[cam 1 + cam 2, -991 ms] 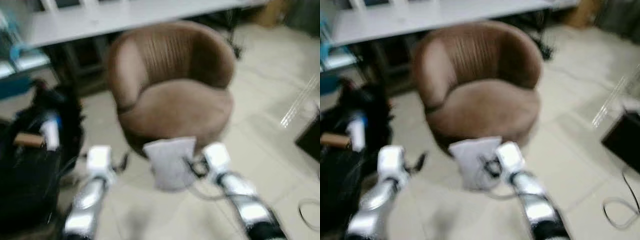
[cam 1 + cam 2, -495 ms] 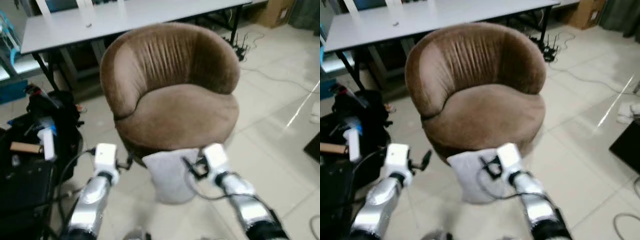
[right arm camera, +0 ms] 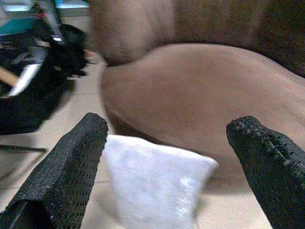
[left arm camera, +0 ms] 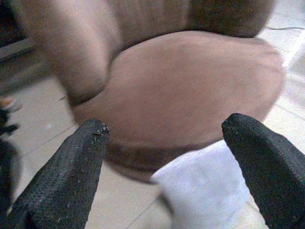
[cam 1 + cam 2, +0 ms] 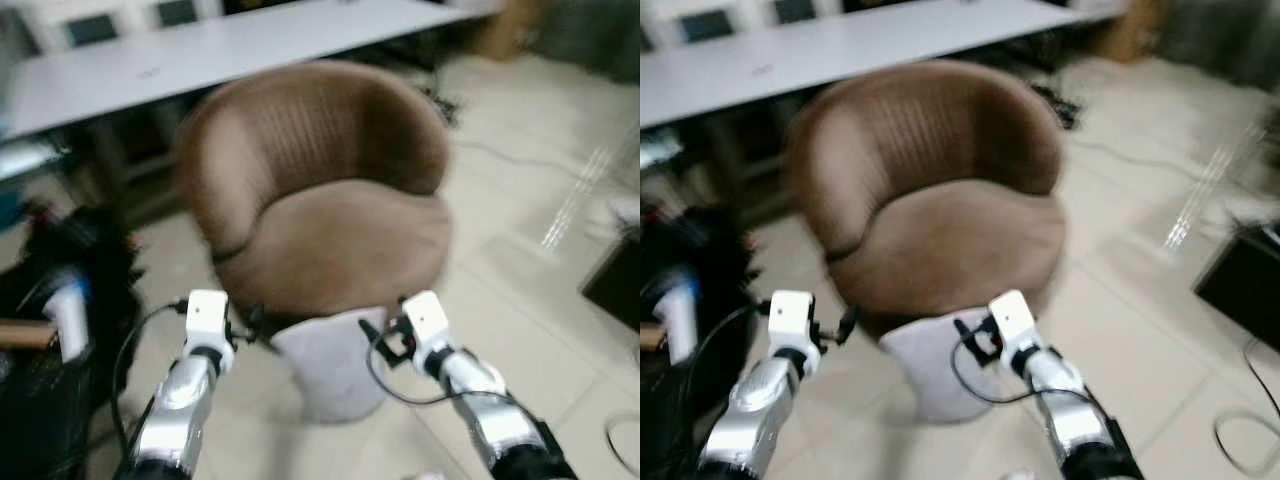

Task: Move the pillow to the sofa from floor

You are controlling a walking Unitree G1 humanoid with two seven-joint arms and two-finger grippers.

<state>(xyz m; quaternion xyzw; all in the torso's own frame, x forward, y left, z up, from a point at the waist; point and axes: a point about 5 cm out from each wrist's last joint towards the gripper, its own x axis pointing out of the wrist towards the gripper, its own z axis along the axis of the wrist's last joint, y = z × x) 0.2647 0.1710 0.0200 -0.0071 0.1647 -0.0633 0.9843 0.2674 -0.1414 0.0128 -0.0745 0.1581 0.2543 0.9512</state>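
we're standing in front of the brown sofa (image 5: 320,200), a round tub chair with a ribbed back, both arms raised toward its front edge. the head views are a bit blurred.

the white pillow (image 5: 330,362) stands between our two arms, on the floor (image 5: 520,290) against the sofa, its top edge right at the sofa's front rim and below the seat cushion. it's not on the seat yet.

left pincer (image 4: 167,143): fingers (image 4: 71,171) spread wide apart. in the left wrist view the pillow (image 4: 205,186) sits low between them, closer to one finger; we can't tell whether it touches. in the left eye view the left pincer (image 5: 255,325) is just beside the pillow's upper corner.

right pincer (image 3: 176,143): fingers (image 3: 71,162) also wide apart, with the pillow (image 3: 152,181) beyond them, against neither. in the left eye view the right pincer (image 5: 378,335) is at the pillow's other upper corner. neither pincer pinches the fabric.

behind the sofa runs a long white desk (image 5: 200,50). to our left a black bag (image 5: 50,330) sits on the floor with a white item (image 5: 68,312) on it. a dark box (image 5: 615,285) is at far right.
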